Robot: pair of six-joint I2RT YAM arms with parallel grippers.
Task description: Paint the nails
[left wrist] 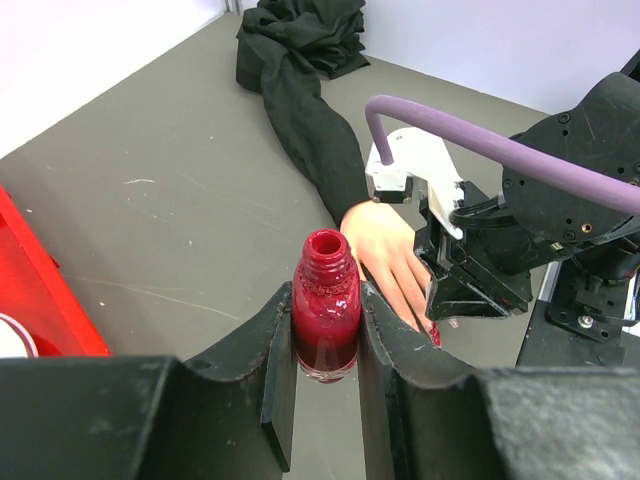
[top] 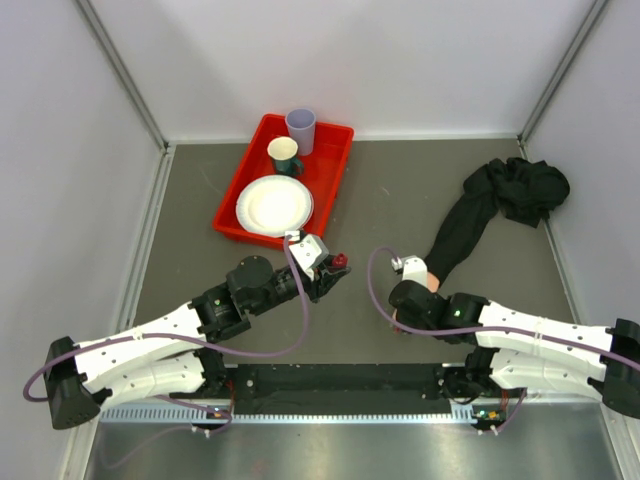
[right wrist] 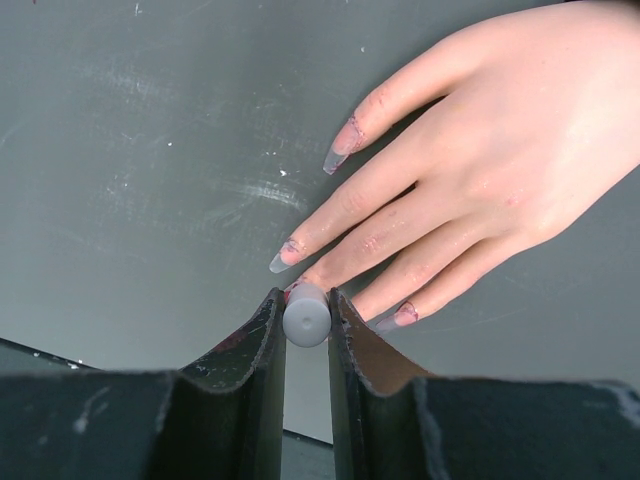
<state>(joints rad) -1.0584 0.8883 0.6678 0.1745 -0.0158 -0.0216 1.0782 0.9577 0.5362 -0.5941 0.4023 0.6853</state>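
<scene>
1. Your left gripper (left wrist: 325, 335) is clamped on the polish bottle (left wrist: 326, 300). Both jaws press its glass sides. The bottle stands upright, its neck is uncapped, and it holds dark red polish.
2. From above, that gripper sits near the middle of the table (top: 400, 195), just on the near side of the red tray (top: 332, 165). The tray holds a white plate (top: 274, 205), a green cup (top: 285, 155) and a lavender cup (top: 301, 128).
3. Your right gripper (right wrist: 306, 300) is squeezed onto a small grey cylinder (right wrist: 306, 320), which you see end-on between the jaws.
4. The mannequin hand (right wrist: 500, 150) lies flat on the table, right of centre and on the near side, directly under your right gripper. Its black sleeve (top: 470, 225) trails away to the far right and bunches up by the right wall.
5. In the right wrist view the nails (right wrist: 338, 158) are long, pale and translucent, with reddish smears at their bases. The grey cylinder sits right at the tips of the middle fingers and hides one nail.
6. In the left wrist view, one fingertip beside your right gripper shows red.
7. The two grippers are near each other but not touching, with the bottle to the left of the mannequin hand.
</scene>
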